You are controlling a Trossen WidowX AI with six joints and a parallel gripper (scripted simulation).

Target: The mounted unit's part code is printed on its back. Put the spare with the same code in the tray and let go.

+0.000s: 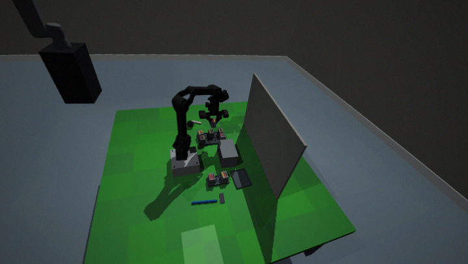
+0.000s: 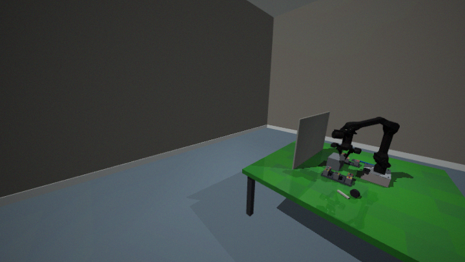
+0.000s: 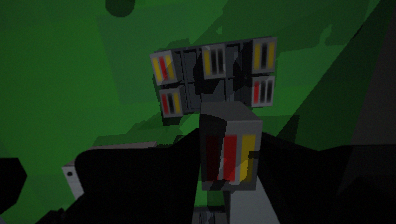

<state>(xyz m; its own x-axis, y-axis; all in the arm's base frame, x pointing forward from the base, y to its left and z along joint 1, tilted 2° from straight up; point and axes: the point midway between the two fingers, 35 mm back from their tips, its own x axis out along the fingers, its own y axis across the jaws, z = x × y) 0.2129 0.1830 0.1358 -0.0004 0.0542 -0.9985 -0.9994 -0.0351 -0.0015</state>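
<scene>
My gripper (image 1: 213, 122) (image 2: 343, 157) (image 3: 221, 132) is shut on a grey striped spare block (image 3: 241, 127) and holds it raised near the spare rack (image 1: 212, 142) (image 2: 335, 180) (image 3: 205, 94). Its face shows a shadowed dark red stripe, a red one and a yellow one. Several other striped blocks stand in that rack. The flat dark tray (image 1: 241, 179) lies below the grey box in the top view. A grey box (image 1: 228, 149) (image 2: 333, 162) stands between rack and tray; whether it is the mounted unit I cannot tell. No code on a unit's back is readable.
A tall grey panel (image 1: 275, 137) (image 2: 310, 139) stands along one side. A second rack (image 1: 218, 184) with two striped blocks is beside the tray. A blue rod (image 1: 204, 201), a small grey plate (image 1: 221, 198), a white rod (image 1: 196, 122) (image 2: 342, 194) and a dark round thing (image 1: 190, 123) (image 2: 354, 193) lie about.
</scene>
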